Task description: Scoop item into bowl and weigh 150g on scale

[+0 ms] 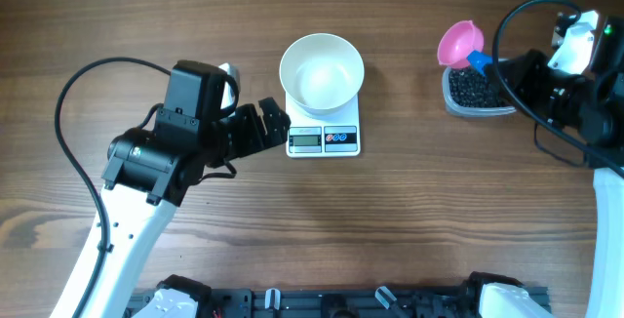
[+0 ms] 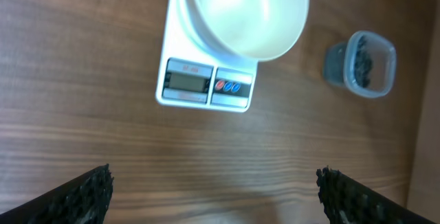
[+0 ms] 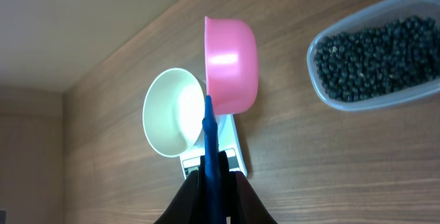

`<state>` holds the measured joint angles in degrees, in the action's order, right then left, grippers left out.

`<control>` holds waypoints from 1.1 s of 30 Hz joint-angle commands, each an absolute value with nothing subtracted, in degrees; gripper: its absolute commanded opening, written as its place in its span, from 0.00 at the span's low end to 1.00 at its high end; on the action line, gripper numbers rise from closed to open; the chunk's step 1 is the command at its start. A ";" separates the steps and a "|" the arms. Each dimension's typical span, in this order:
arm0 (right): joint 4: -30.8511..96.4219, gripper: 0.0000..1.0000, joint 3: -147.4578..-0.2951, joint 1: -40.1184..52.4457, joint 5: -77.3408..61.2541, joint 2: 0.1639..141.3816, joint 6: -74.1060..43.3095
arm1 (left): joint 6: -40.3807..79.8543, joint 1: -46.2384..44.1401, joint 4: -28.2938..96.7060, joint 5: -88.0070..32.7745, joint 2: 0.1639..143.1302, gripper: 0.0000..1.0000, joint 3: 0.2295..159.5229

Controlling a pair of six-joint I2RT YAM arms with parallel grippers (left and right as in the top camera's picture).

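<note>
A white bowl (image 1: 322, 69) sits empty on a small white scale (image 1: 324, 139) at the upper centre of the wooden desk (image 1: 409, 211). The scale's display faces the lower edge of the overhead view. At upper right, a clear tub (image 1: 450, 103) holds black beans (image 1: 475, 89). The right claw (image 3: 213, 183) pinches the blue handle (image 1: 480, 60) of a pink scoop (image 1: 460, 43). The scoop's long axis runs diagonally, cup toward upper left, at the tub's upper-left corner. The left claw (image 1: 276, 126) is spread wide and holds nothing, just left of the scale.
</note>
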<state>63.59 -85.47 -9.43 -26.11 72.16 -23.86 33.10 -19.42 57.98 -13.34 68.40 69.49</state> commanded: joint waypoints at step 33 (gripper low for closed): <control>65.84 0.04 -86.89 -9.52 -23.68 72.16 -22.46 | 27.81 -42.09 61.54 -3.33 79.15 0.04 76.90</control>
